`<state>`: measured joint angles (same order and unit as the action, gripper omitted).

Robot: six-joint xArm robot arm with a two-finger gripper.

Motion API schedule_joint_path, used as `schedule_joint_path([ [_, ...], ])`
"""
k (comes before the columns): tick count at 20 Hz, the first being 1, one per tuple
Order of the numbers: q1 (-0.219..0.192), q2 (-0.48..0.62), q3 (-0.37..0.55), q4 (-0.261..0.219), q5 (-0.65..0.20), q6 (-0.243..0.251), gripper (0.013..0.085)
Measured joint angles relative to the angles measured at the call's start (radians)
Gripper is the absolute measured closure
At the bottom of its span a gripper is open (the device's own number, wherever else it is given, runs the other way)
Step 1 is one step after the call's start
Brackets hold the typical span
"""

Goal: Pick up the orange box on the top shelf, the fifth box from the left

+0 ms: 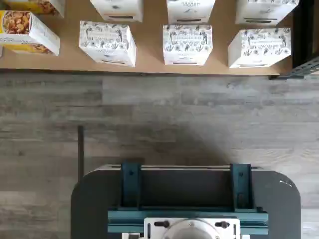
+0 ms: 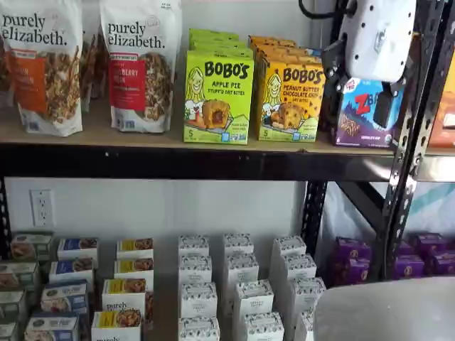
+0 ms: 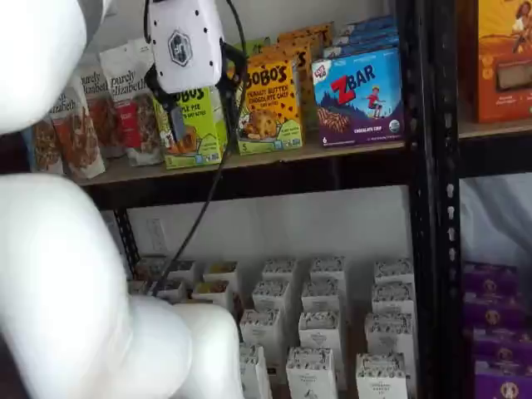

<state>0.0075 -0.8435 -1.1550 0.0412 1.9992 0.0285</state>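
Fingers: black, below white gripper body; apart. Top shelf, left to right: Purely Elizabeth granola bags; lime Bobo's Apple Pie box; orange box, Bobo's Peanut Butter Chocolate Chip; ZBar box.

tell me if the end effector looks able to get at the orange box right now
Probably yes. The orange box stands at the front edge of the top shelf, its face bare. The end effector hangs in front of the shelf, off to one side, holding nothing. The green box stands close beside it, so side room looks tight.
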Motion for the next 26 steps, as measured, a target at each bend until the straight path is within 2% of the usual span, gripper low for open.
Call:
schedule_joint_path([
  [1,-0.012,0.001,0.000,0.013,0.002,-0.006,0.0130],
  [2,-0.066,0.005,-0.002,0.070,0.013,-0.031,0.0130],
  [3,-0.092,0.004,-0.001,0.101,0.013,-0.044,0.0130],
  [5,-0.106,0.001,0.001,0.119,0.009,-0.054,0.0130],
  [7,-0.108,0.003,0.000,0.121,0.011,-0.057,0.0130],
  [11,-0.088,0.004,0.009,0.096,-0.018,-0.051,0.0130],
  [18,-0.066,0.057,0.047,0.056,-0.168,-0.055,0.0130],
  [20,-0.077,0.082,0.055,0.057,-0.228,-0.070,0.0130],
  [24,-0.081,0.136,0.047,0.022,-0.305,-0.085,0.0130],
  [26,-0.109,0.163,0.043,0.034,-0.356,-0.112,0.0130],
])
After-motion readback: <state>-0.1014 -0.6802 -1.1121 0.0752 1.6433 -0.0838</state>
